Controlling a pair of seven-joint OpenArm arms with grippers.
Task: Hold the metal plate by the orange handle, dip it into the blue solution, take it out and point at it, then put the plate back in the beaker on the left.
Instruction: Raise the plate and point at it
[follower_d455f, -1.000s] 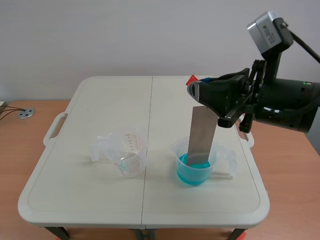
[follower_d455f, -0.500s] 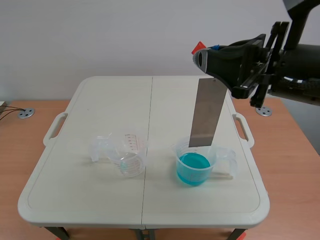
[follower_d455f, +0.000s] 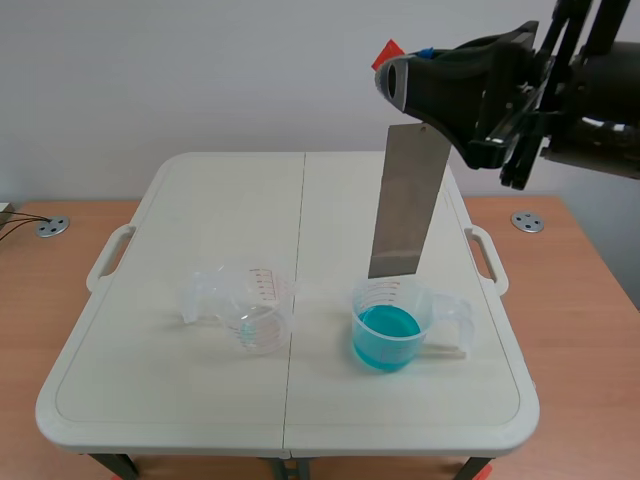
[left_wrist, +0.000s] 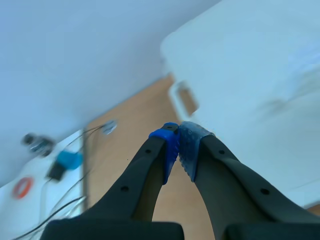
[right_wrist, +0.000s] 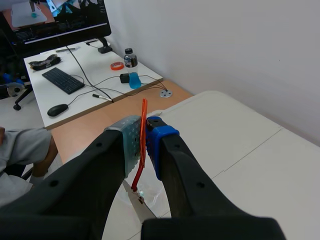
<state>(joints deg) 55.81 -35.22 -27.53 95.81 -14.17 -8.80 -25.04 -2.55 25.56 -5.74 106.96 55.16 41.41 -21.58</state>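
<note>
My right gripper is raised over the table's right half, shut on the orange handle of the metal plate. The plate hangs slightly tilted, its lower edge just above the beaker of blue solution. In the right wrist view the orange handle is pressed between the two pads, and a bit of the plate shows below them. The empty clear beaker stands at the left of the table. My left gripper is shut on nothing, off the table's side; it does not show in the scene view.
The white folding table has side handles. A wooden desktop surrounds it. In the right wrist view, a desk with a keyboard, mouse, bottle and cables stands beyond the table, and a person's leg shows beside the gripper.
The right arm has risen, lifting the plate out of the blue solution until its lower edge hangs clear above the beaker. Both beakers stayed in place.
</note>
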